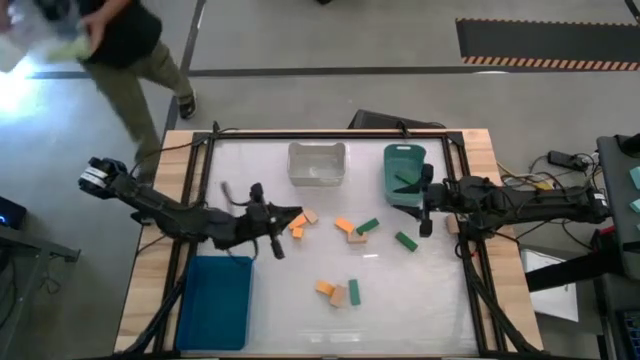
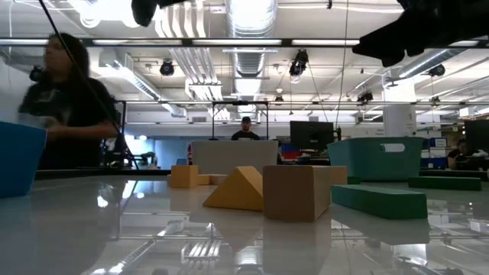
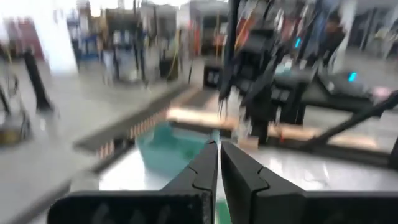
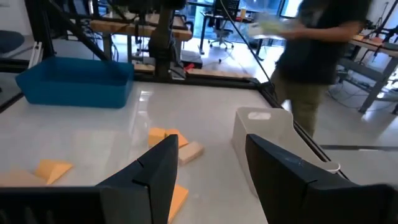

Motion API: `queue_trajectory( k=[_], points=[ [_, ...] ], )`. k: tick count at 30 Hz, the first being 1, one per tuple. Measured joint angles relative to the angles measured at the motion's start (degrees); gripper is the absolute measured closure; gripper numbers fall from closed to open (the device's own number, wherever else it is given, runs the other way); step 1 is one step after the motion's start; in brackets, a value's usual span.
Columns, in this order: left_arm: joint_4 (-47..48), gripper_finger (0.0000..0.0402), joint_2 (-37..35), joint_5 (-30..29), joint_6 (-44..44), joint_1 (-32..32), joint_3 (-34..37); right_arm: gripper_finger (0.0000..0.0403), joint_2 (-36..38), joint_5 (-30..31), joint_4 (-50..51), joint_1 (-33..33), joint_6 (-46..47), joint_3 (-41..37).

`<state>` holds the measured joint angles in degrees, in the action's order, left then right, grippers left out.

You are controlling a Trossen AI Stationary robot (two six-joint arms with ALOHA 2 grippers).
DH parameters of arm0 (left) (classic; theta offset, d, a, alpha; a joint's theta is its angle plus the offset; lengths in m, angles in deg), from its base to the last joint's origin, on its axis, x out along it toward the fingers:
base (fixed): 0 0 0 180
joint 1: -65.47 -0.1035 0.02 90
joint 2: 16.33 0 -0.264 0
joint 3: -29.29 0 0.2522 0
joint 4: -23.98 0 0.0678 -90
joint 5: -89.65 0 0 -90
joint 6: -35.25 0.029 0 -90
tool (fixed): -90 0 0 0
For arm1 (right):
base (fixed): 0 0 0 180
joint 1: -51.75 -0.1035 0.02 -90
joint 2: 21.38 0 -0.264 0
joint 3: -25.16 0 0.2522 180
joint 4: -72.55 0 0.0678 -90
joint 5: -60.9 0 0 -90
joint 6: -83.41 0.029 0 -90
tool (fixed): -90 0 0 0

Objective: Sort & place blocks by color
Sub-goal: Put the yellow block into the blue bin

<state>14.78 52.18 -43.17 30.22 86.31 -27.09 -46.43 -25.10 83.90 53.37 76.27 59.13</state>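
Note:
Orange, green and tan blocks lie loose on the white table top: a group at the middle (image 1: 356, 230), a green one (image 1: 405, 240) to its right, three near the front (image 1: 339, 292), and some (image 1: 300, 222) beside my left gripper. A green piece (image 1: 405, 180) lies inside the green bin. My left gripper (image 1: 285, 220) (image 3: 217, 165) hovers level left of centre, shut and empty, above the blocks next to it. My right gripper (image 1: 422, 207) (image 4: 208, 146) stands open and empty at the green bin's near side, pointing toward the table's left.
The clear bin (image 1: 317, 163) and green bin (image 1: 403, 175) stand at the far edge, and the blue bin (image 1: 215, 300) at the near left corner. A person (image 1: 120, 50) walks on the floor beyond the far left corner. Bare table top lies at the near right.

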Motion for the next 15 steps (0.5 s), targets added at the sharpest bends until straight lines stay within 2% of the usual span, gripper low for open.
queue_trajectory(
  k=[3,5,11,15],
  points=[
    [13.88,0.0396,1.44,5.74,-7.59,-2.55,-4.76,0.0223,0.96,0.01,0.00,0.00,-0.01,-0.46],
    [20.47,0.0396,2.94,10.75,-9.64,-4.23,-7.51,0.0223,1.39,0.01,0.08,0.00,0.01,-0.63],
    [33.85,0.0396,9.15,31.17,-6.67,-8.13,-13.62,0.0223,1.30,0.01,0.48,0.00,1.13,-0.55],
    [40.89,0.0396,13.42,33.91,-4.92,-9.11,-15.45,0.0223,1.30,0.03,0.50,0.00,1.13,-0.77]
  ],
)
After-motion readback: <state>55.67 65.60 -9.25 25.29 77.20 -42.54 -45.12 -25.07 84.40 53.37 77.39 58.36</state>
